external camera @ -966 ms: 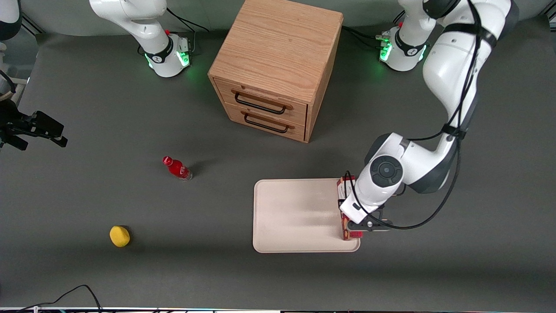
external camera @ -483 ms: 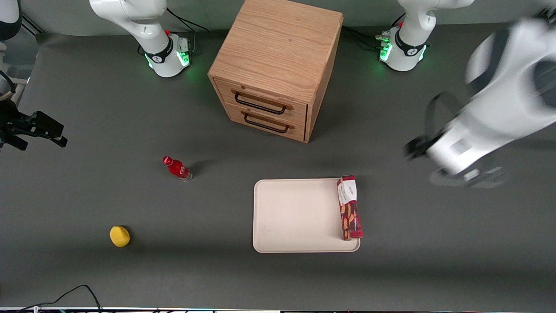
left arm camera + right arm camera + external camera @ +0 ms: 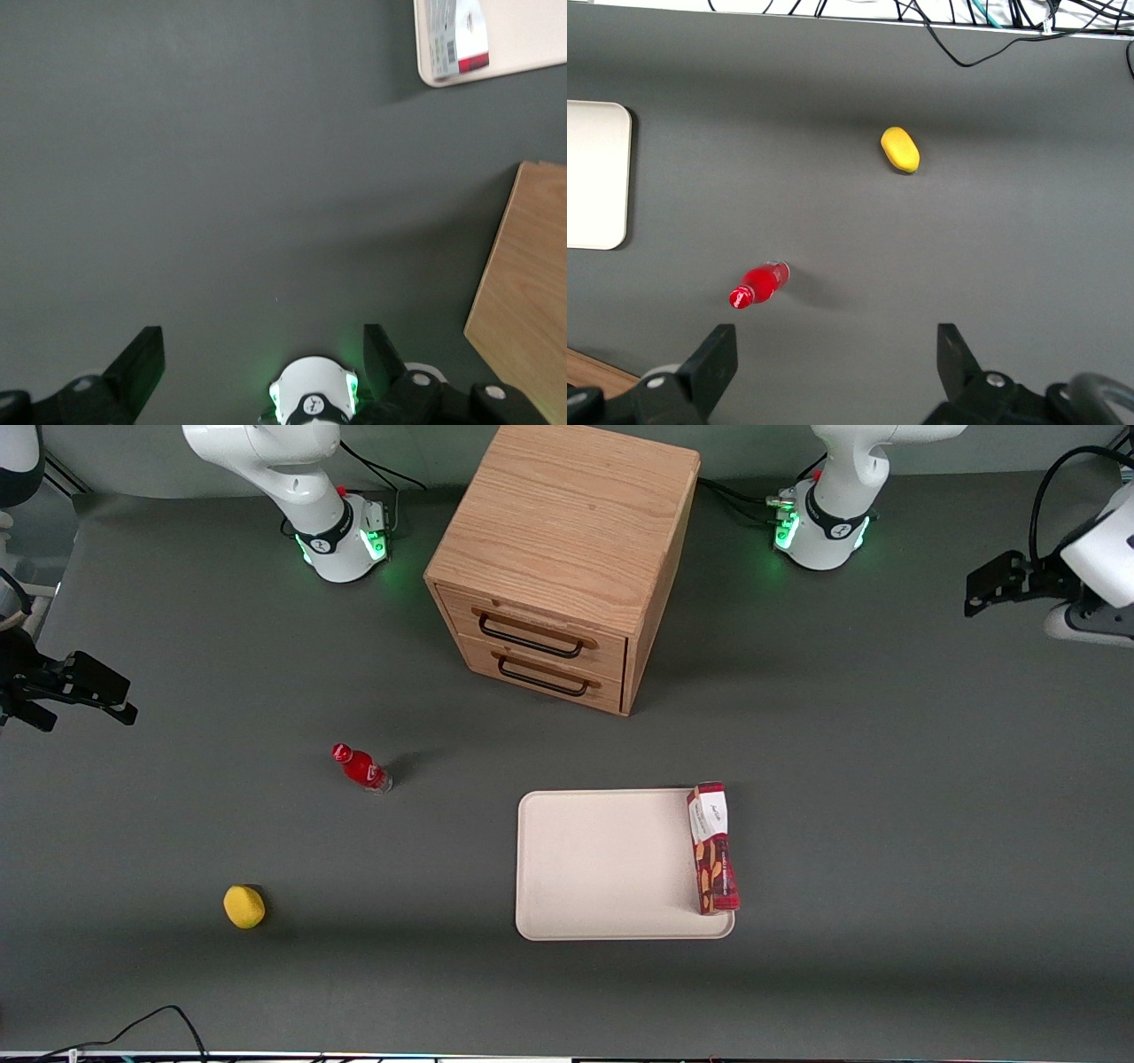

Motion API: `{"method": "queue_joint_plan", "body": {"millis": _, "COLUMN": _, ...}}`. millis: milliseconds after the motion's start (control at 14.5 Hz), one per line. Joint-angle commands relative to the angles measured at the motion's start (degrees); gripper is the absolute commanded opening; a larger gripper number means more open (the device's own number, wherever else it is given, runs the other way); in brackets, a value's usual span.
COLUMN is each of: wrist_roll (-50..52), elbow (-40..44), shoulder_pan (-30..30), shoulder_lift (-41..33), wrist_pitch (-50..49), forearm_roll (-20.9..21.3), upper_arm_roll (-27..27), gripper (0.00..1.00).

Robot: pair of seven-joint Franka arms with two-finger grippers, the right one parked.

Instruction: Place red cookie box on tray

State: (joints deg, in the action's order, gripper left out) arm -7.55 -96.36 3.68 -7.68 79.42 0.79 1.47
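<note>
Hand (image 3: 257,372) now withdrawn, apparently open.

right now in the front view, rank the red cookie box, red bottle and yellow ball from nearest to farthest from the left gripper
The gripper, fingers open, hangs over the working arm's end of the table.
1. Red cookie box: lying on the tray, along its edge toward the working arm.
2. Red bottle: mid-table, in front of the drawer cabinet.
3. Yellow ball: toward the parked arm's end, nearest the front camera.
</note>
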Motion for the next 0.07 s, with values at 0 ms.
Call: {"method": "queue_joint_plan", "body": {"millis": 0, "wrist_roll": -3.9, "elbow": 1.7, "shoulder_pan": 1.0, "shoulder_lift": 0.2, "wrist_pitch": -1.1, "forearm_roll": -0.6, "upper_arm_roll": 0.6, "gripper": 1.00}}
